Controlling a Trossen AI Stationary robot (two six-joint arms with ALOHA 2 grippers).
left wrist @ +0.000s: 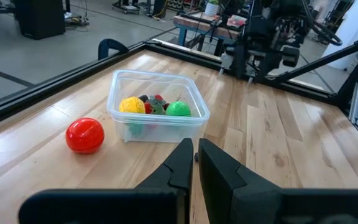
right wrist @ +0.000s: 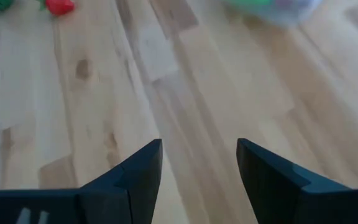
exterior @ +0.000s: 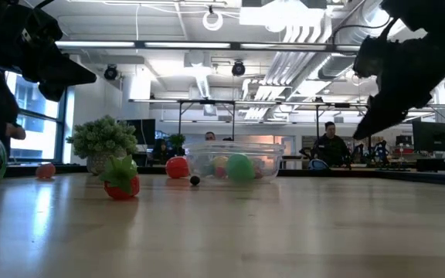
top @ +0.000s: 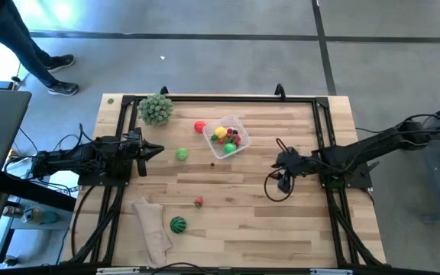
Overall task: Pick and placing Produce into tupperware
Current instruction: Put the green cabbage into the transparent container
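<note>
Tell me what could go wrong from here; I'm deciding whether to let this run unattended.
1. The tupperware looks light and unanchored; a descending end effector could shove it.
2. The red ball and green ball sit loose on bare wood and may roll when nudged.
3. The watermelon lies beside the cloth, which could snag a grasp.

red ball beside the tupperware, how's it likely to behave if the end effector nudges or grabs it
The red ball looks round and smooth, so a nudge would probably send it rolling across the flat wooden table. Its glossy plastic-looking skin may slip between the fingers unless gripped across the middle. It seems a hollow toy, likely light. It sits close beside the tupperware, which could stop a roll that way.
</note>
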